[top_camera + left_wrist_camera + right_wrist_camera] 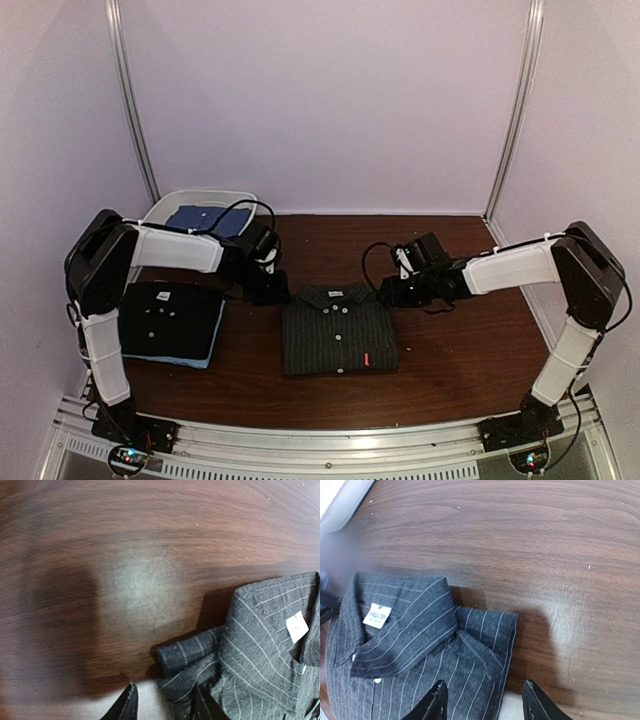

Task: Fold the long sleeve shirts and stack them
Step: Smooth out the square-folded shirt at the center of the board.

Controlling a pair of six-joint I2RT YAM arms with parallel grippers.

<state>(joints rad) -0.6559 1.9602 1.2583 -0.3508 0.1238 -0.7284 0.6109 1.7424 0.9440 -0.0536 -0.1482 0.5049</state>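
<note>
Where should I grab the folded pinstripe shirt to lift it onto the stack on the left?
Probably the pinstripe shirt by both shoulder corners beside the collar, one arm from each side: the folds lie thick there, with left fingers and right fingers open alongside.

Pinstriped shirt (260, 645) cut off in both wrist views, light blue shirt (200, 361) mostly under black shirt (168, 320)

Dim, soft light overall. Left wrist view is sharp, with pale glare on the surface (135, 580); right wrist view sharp.
</note>
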